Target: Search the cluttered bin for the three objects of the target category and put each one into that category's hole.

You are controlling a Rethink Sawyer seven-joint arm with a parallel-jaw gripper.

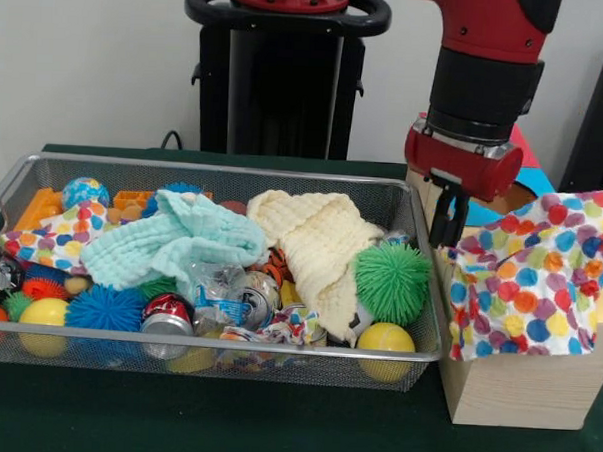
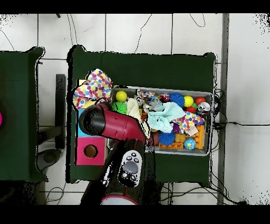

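My gripper (image 1: 449,220) hangs over the wooden box (image 1: 520,381) just right of the wire bin (image 1: 206,347), its tip beside a polka-dot cloth (image 1: 540,271) draped on the box top. The same polka-dot cloth (image 2: 94,87) shows in the overhead view, where the red arm (image 2: 113,124) covers the gripper. Inside the bin lie a mint cloth (image 1: 171,242), a yellow cloth (image 1: 316,237) and another polka-dot cloth (image 1: 56,237). The gripper is closed and seems to pinch a corner of the cloth on the box.
Spiky balls in green (image 1: 391,280) and blue (image 1: 105,308), yellow balls (image 1: 387,340), crushed cans (image 1: 167,315) and orange blocks (image 1: 37,209) crowd the bin. A pink panel with a round hole (image 2: 90,151) sits on the box.
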